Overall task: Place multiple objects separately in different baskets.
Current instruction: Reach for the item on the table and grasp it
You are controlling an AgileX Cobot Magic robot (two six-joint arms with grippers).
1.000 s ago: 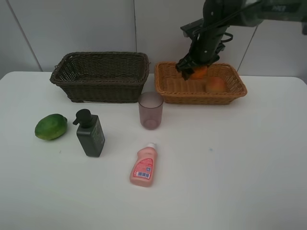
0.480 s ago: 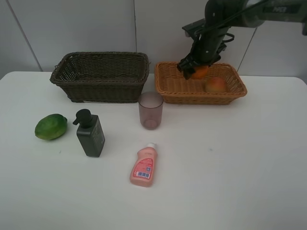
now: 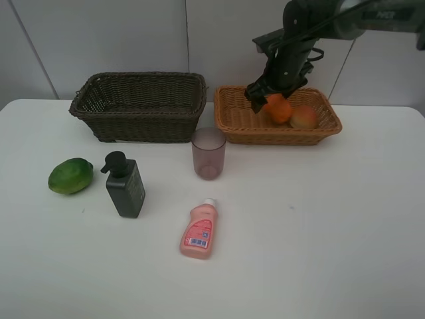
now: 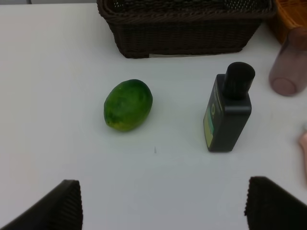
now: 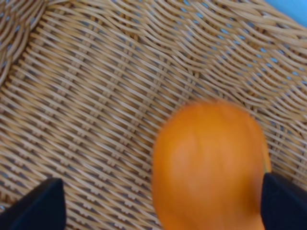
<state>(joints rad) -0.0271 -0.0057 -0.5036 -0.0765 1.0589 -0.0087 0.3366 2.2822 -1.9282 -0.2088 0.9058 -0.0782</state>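
My right gripper [image 3: 264,97] hangs open over the light tan basket [image 3: 279,134]. The orange [image 3: 279,109] lies loose below it beside the peach [image 3: 303,117]. In the right wrist view the blurred orange [image 5: 211,163] sits between the spread fingertips [image 5: 43,206], touching neither. On the table stand the mauve cup [image 3: 208,153] and the dark green pump bottle [image 3: 125,186]; the pink bottle [image 3: 199,230] and the green fruit [image 3: 70,176] lie there. The dark brown basket [image 3: 139,116] holds nothing that shows. My left gripper [image 4: 165,206] is open above the table near the green fruit [image 4: 128,104] and pump bottle [image 4: 228,115].
A white wall rises right behind both baskets. The two baskets stand side by side at the back of the white table [image 3: 319,219]. The cup stands just in front of the gap between them.
My right gripper's jaws have opened and the orange has dropped from them into the light tan basket, next to the peach. The peach has shifted a little to the right; the other things have not moved.
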